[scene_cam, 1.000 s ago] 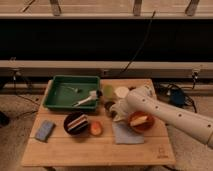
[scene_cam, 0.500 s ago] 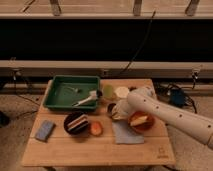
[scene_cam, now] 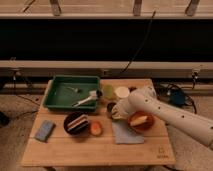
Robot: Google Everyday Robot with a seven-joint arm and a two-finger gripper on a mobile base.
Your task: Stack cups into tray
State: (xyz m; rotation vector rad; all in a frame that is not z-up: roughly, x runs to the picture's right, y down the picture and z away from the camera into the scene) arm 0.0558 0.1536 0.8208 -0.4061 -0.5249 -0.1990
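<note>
The deep green tray (scene_cam: pixel 52 97) stands at the table's back left with a white utensil (scene_cam: pixel 85 100) lying in it. A pale green cup (scene_cam: pixel 108 91) and a cream-white cup (scene_cam: pixel 122 92) stand side by side just right of the tray. My gripper (scene_cam: pixel 114 112) is at the end of the white arm that reaches in from the right. It sits low over the table just in front of the two cups, by a small dark round thing (scene_cam: pixel 111 106) that I cannot identify.
An orange bowl (scene_cam: pixel 139 121) sits under my forearm. A black bowl with striped contents (scene_cam: pixel 76 123), a small orange object (scene_cam: pixel 96 129), a blue sponge (scene_cam: pixel 44 130) and a grey-blue cloth (scene_cam: pixel 124 134) lie along the front half of the wooden table (scene_cam: pixel 100 150).
</note>
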